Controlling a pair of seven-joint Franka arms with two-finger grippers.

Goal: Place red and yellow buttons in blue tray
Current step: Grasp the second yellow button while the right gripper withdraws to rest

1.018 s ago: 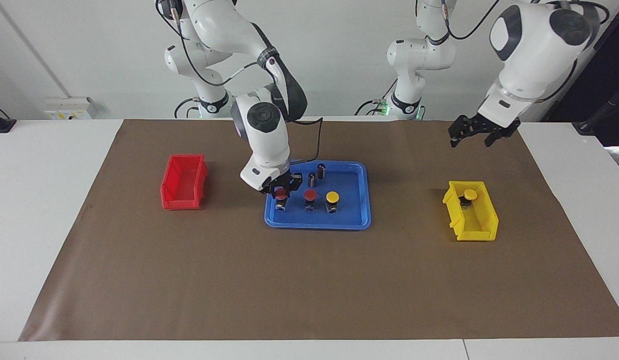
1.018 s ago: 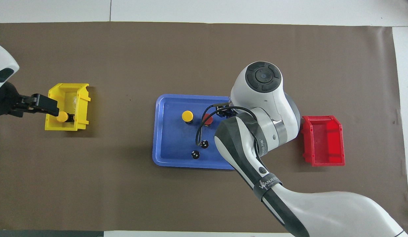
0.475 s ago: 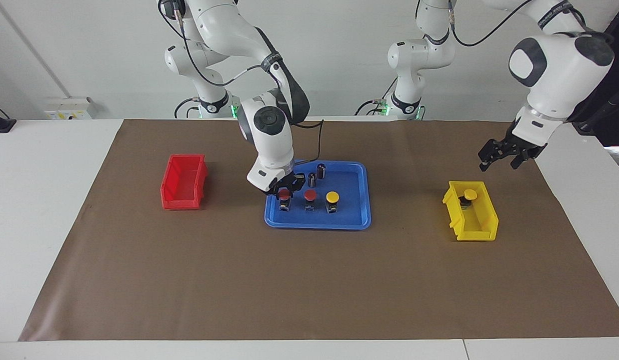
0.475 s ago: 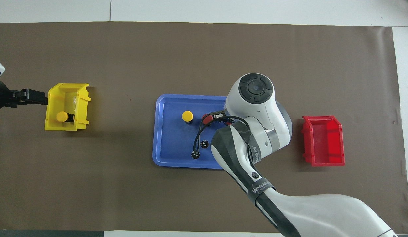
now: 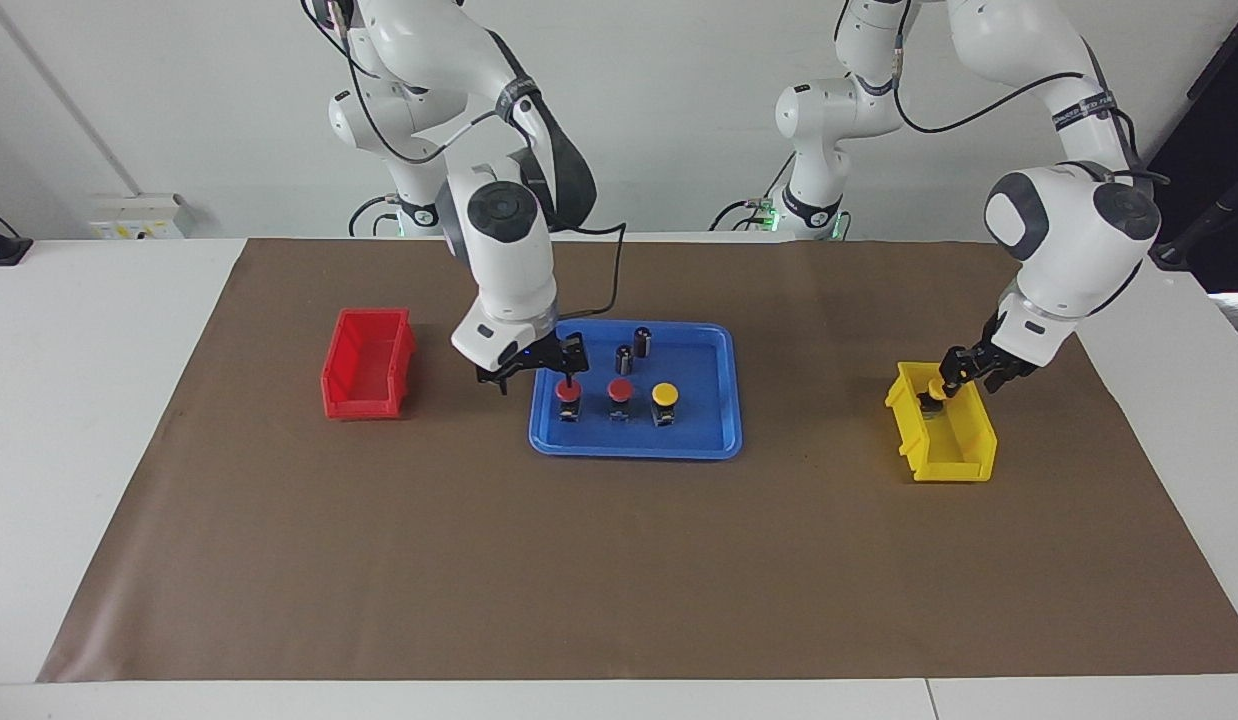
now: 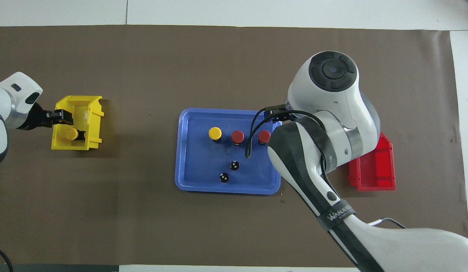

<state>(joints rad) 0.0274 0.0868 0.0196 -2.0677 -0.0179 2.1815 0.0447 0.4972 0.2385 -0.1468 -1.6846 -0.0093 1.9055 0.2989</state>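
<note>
You have three of the four buttons standing in the blue tray: two red buttons and one yellow button, in a row. The last yellow button sits in the yellow bin, where the left gripper reaches down towards it, still above it. The right gripper, jaws apart, hangs over the tray's edge near the red bin.

We read only "WANJEE…", cut off, on the black strap around the right arm.
</note>
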